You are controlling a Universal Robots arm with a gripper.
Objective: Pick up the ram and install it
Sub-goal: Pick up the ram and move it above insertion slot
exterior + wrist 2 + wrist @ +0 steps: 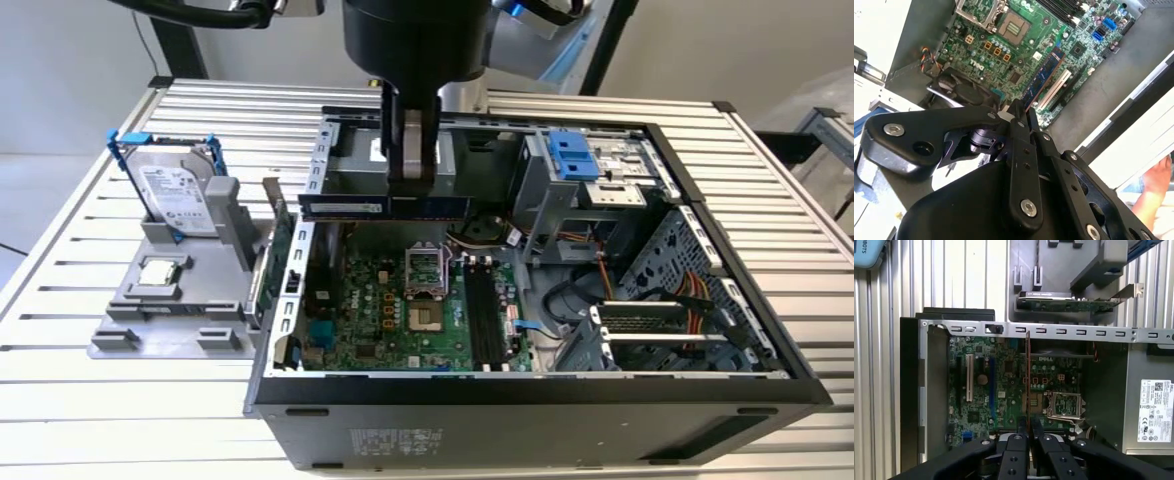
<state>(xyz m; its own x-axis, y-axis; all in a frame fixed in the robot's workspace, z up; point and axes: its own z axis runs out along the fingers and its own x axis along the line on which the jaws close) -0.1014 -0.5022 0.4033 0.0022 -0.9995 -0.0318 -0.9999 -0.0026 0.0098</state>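
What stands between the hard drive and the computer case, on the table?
In the exterior view, a grey holder post and an upright card stand between drive and case.

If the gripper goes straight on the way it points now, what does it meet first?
Most likely the motherboard, beside the processor socket. The ram in the gripper would touch it first; depth is unclear.

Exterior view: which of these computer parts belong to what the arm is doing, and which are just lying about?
In the job: the ram, clamped in the gripper above the open computer case; the motherboard inside.
Lying about: the hard drive and the processor chip, on the grey stand beside the case.
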